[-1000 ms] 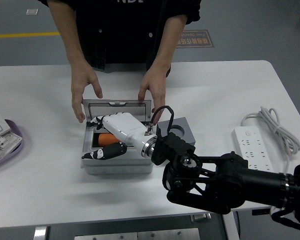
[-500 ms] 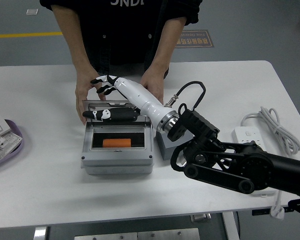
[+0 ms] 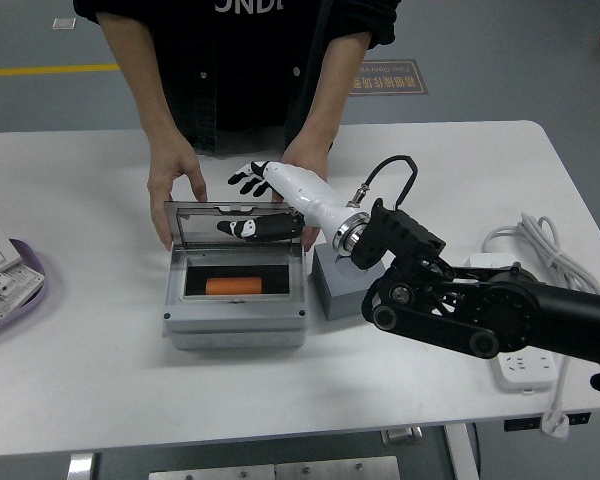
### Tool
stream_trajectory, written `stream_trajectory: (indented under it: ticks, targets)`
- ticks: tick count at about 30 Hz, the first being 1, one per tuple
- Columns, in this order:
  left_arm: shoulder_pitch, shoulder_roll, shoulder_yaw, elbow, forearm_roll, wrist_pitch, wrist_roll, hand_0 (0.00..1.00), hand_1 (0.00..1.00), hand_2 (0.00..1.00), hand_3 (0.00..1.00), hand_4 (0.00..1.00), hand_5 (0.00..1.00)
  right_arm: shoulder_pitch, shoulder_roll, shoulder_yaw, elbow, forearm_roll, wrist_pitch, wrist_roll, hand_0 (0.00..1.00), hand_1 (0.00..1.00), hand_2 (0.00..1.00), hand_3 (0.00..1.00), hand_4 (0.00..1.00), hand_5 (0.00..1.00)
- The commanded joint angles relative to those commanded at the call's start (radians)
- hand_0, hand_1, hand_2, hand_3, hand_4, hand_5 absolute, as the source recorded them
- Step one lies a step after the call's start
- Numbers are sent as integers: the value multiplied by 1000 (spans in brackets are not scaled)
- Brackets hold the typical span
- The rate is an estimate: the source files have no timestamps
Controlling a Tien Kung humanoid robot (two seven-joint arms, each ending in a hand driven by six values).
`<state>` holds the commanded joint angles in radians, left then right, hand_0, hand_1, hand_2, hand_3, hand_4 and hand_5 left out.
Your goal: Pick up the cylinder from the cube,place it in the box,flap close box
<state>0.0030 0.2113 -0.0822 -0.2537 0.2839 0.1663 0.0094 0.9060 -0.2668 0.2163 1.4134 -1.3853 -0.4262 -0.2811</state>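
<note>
Right hand (image 3: 265,200), fingers spread and holding nothing, is reaching over the raised lid (image 3: 235,222) of the grey box (image 3: 235,325). Orange cylinder (image 3: 233,286) is lying inside the box, which is beside the grey cube (image 3: 337,290). A person's hands (image 3: 175,190) are steadying the lid.

An orange cylinder (image 3: 238,286) lies on its side in the dark inner well of a grey box (image 3: 235,318), long axis running left to right, roughly centred. The box sits on the white table, rectangular, with screws at its front corners. Its hinged lid (image 3: 220,217), clear-panelled in a grey frame, stands up along the far edge, tilted partly forward over the opening, though how far is hard to judge from above. Just right of the box, seemingly touching it, stands a grey cube (image 3: 335,285), its top bare.
</note>
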Motion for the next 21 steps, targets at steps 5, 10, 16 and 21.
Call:
stream_trajectory:
  ticks: [5,10,16,21]
  targets:
    - [2,-2,0,1,-1,1,0,510,550,557,597,709,175,-28,-39,-11,110,-52,13,-29,715,635,646,725,830,493]
    - [4,-2,1,2,-2,2,-1,510,550,558,597,710,174,-51,-58,-28,207,-34,27,-31,671,632,644,726,817,488]
    - [2,-3,4,2,-4,3,-3,510,550,557,596,709,174,-70,-51,-31,203,12,53,-17,624,622,644,728,796,486]
    - [1,-5,3,2,-3,3,-3,510,551,557,596,713,168,-91,-51,-10,181,54,64,2,623,626,649,720,748,477]
